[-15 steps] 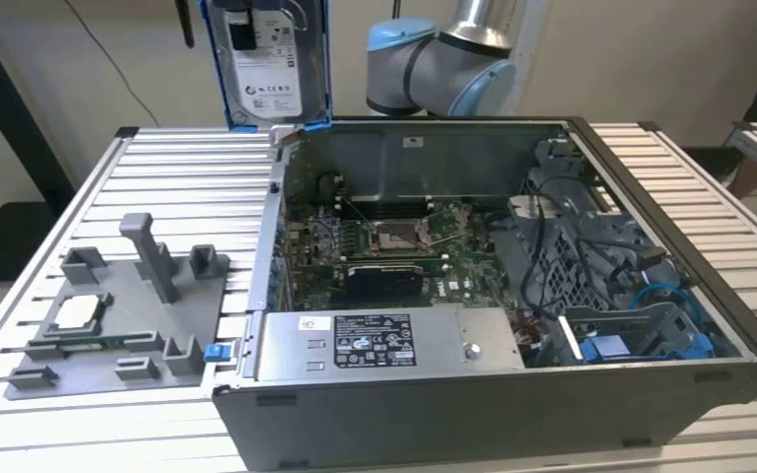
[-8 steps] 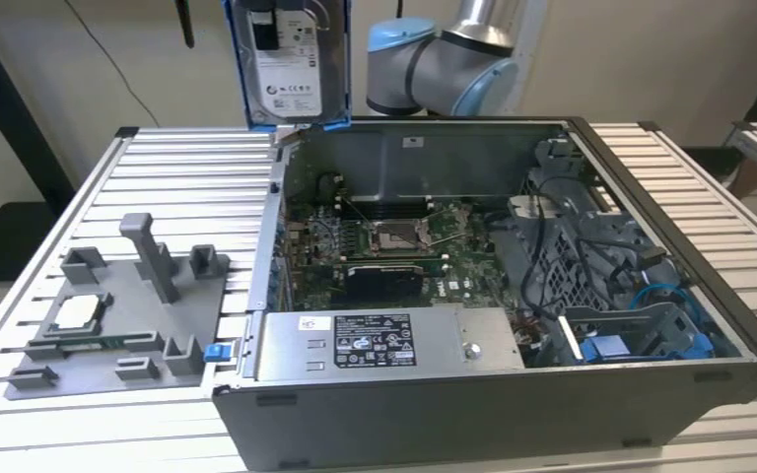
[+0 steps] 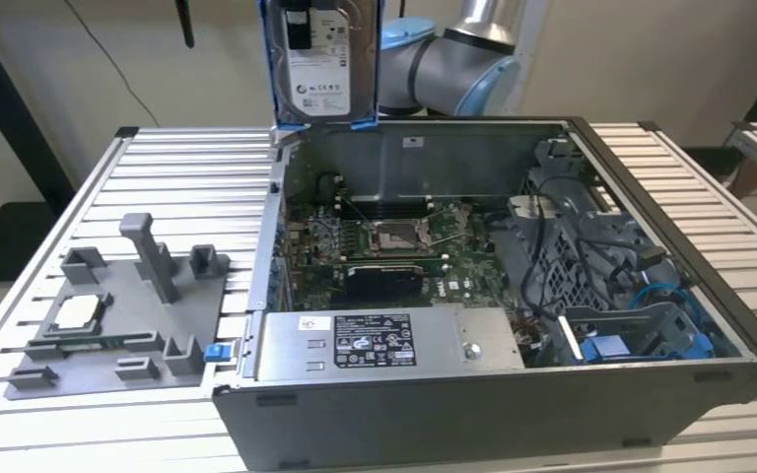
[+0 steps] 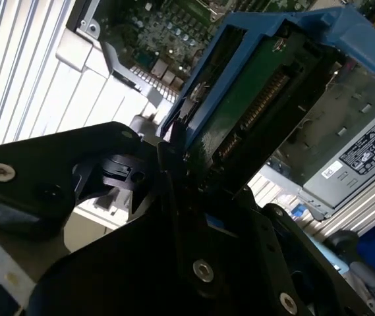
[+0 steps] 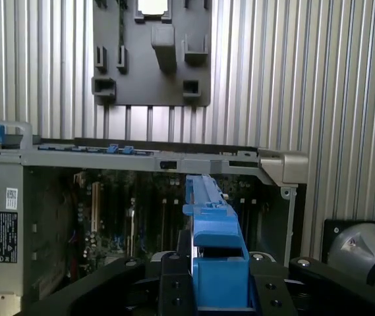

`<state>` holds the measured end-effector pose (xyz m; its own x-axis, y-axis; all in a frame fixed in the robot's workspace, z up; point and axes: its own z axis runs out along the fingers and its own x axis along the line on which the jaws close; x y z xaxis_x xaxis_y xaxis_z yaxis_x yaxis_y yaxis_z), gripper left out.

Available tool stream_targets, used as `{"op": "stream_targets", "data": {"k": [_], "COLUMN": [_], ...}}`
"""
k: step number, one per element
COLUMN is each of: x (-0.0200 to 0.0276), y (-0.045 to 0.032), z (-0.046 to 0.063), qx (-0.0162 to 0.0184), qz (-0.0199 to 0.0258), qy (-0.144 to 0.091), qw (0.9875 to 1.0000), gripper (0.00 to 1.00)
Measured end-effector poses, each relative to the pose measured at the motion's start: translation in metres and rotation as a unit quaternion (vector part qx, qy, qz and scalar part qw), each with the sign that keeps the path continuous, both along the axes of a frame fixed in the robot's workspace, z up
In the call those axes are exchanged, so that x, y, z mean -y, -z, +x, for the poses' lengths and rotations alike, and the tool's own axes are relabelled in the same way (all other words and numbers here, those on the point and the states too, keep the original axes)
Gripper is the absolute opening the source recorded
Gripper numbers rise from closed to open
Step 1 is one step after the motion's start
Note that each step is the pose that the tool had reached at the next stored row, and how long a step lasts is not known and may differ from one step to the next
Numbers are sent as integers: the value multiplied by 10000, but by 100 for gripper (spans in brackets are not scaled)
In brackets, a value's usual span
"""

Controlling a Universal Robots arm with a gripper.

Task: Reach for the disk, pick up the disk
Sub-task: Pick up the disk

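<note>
The disk [image 3: 320, 69] hangs upright above the back wall of the open computer case, its white label facing the exterior view and its blue bracket framing both sides. In the second wrist view the disk [image 4: 253, 99] shows its green circuit side and blue frame, and my gripper [image 4: 177, 158] is shut on its edge. In the first wrist view the disk [image 5: 212, 230] appears edge-on as a blue strip, clamped between the black fingers [image 5: 174, 280] of my gripper [image 5: 219, 289].
Below the disk the case [image 3: 694, 286] lies open, showing the motherboard [image 3: 392, 246], a power supply [image 3: 372, 340] and a small blue bracket [image 3: 609, 350]. A grey fixture plate [image 3: 129, 335] with a square chip [image 3: 76, 313] lies at the exterior view's left. The arm's joint [image 3: 451, 69] stands behind the case.
</note>
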<state>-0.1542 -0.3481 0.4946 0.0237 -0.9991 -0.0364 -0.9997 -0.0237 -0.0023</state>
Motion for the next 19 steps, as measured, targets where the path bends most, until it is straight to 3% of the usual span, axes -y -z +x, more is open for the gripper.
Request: {"op": "stream_targets", "data": {"k": [19], "x": [0], "y": [2], "z": [610], "qx": [1], "qz": [1], "qy": [0], "qw": [10000], "gripper": [0]}}
